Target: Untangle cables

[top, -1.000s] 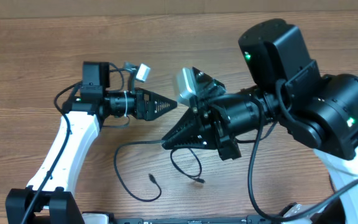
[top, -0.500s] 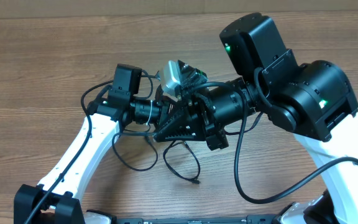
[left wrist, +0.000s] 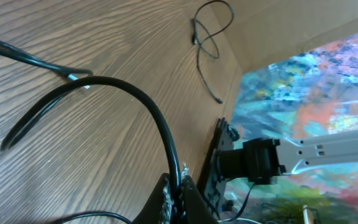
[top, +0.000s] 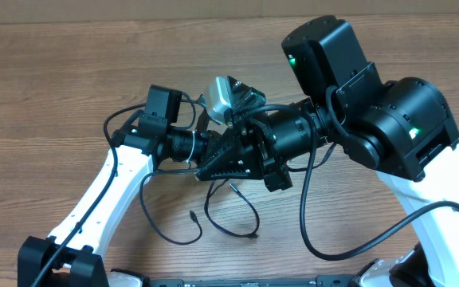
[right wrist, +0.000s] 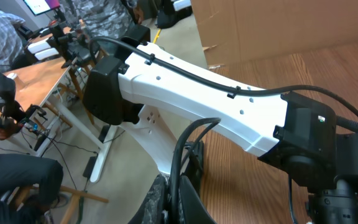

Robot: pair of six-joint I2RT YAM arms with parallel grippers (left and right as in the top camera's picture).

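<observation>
Clamping thin black flexible cables (left wrist: 143, 98) inside closed jaws of left gripper (left wrist: 178, 190) and right gripper (right wrist: 174, 194), slack loops lying toward the wooden tabletop's (top: 54, 80) near edge.

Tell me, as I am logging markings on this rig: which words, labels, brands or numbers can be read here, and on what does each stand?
No text can be read in any view.
Small pale sticker on the black housing of the left arm: too small to read.
Screen in the room behind: blurred, unreadable.
</observation>
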